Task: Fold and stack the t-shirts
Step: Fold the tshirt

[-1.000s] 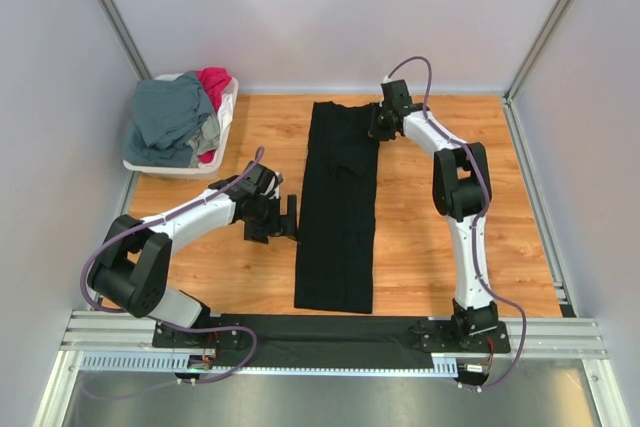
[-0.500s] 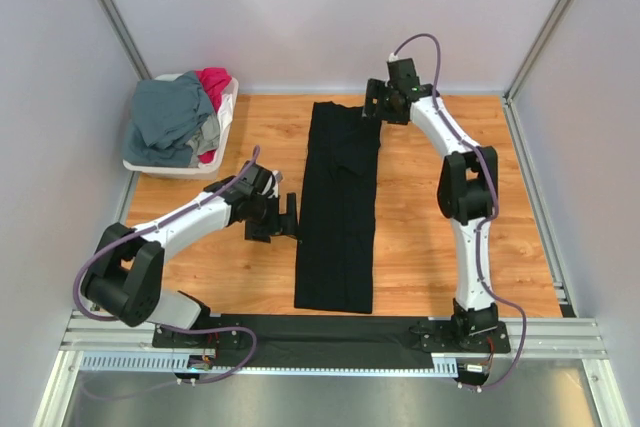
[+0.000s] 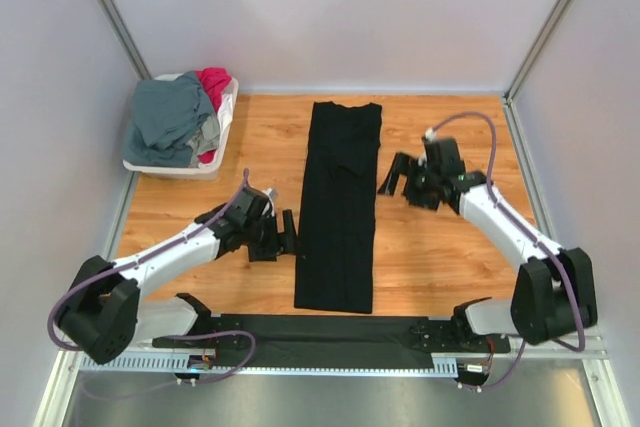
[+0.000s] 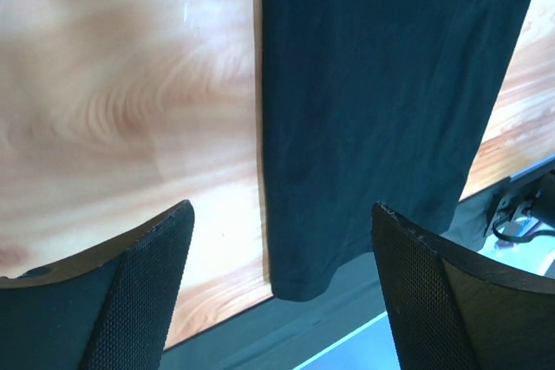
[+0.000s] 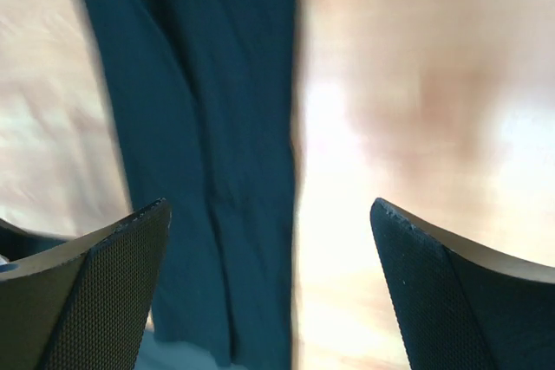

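A black t-shirt (image 3: 340, 205) lies folded into a long narrow strip down the middle of the wooden table (image 3: 440, 247). My left gripper (image 3: 287, 234) hovers open just left of the strip's lower half, touching nothing. In the left wrist view the black t-shirt (image 4: 373, 101) runs between the spread fingers (image 4: 147, 283), its near end by the table edge. My right gripper (image 3: 392, 179) is open just right of the strip's upper half, holding nothing. The right wrist view, blurred, shows the black t-shirt (image 5: 208, 153) below the gripper. Grey-blue (image 3: 170, 117) and magenta-red (image 3: 214, 82) t-shirts are heaped in the basket.
A white plastic basket (image 3: 228, 107) sits at the table's far left corner. Grey walls enclose the table on three sides. A black mat (image 3: 330, 332) and the metal rail with the arm bases run along the near edge.
My right gripper let go of the t-shirt's far right corner, opened, and swung back toward the near side to mid-table. My left gripper shifted slightly nearer along the strip's left edge.
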Tool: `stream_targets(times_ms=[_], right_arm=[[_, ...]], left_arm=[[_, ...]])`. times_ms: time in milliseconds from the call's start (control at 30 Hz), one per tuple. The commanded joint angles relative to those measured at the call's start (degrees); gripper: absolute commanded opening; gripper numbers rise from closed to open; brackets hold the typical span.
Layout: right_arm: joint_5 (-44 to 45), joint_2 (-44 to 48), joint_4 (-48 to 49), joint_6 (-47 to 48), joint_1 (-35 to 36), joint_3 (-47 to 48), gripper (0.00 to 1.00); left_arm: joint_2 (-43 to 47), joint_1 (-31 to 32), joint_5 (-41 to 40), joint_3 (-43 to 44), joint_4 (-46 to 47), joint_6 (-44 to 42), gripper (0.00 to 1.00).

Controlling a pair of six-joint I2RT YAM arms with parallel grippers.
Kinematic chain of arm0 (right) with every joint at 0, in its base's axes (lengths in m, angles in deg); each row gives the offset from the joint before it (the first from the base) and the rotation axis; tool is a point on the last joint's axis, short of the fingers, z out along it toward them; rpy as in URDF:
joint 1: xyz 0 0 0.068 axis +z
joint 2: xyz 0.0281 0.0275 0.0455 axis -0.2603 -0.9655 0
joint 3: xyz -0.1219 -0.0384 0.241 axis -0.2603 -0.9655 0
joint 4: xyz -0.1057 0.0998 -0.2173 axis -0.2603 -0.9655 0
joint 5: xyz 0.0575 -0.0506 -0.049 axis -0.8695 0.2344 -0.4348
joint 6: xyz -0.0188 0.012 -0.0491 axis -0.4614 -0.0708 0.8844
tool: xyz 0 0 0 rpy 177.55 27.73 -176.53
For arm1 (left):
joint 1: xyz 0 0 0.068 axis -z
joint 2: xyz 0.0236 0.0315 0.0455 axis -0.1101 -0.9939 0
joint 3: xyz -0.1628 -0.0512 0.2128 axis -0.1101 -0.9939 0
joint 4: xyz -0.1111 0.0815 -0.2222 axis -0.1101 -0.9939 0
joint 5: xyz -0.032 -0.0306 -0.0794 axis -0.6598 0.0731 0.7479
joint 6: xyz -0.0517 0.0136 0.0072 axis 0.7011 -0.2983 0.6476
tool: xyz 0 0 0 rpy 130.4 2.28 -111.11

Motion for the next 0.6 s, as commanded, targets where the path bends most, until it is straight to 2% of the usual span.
stream_targets(times_ms=[0, 67, 167, 333, 467, 567], right_arm=[[-3.3, 8.3, 5.6, -9.8, 1.8, -16.3, 0.98], [-3.6, 13.9, 7.1, -11.8, 4.2, -24.0, 0.96], [-3.3, 19.0, 7.1, -15.3, 8.6, -28.7, 0.9], [-2.4, 25.1, 7.3, -21.8, 17.2, -36.1, 0.75], [-1.5, 24.6, 7.8, -22.7, 21.5, -39.3, 0.72], [-2.7, 22.7, 8.6, -23.5, 24.1, -40.6, 0.64]], left_arm=[[5.5, 2.5, -5.0, -1.5, 0.1, 7.0, 0.89], [9.0, 4.0, -7.5, -4.1, -0.4, 10.1, 0.87], [12.6, 6.1, -8.2, -9.3, 1.7, 15.2, 0.86], [16.2, 13.6, -11.0, -12.8, -0.3, 21.8, 0.85], [16.5, 19.9, -13.8, -13.1, -1.9, 25.7, 0.79], [14.7, 21.7, -14.6, -13.5, -2.1, 27.1, 0.73]])
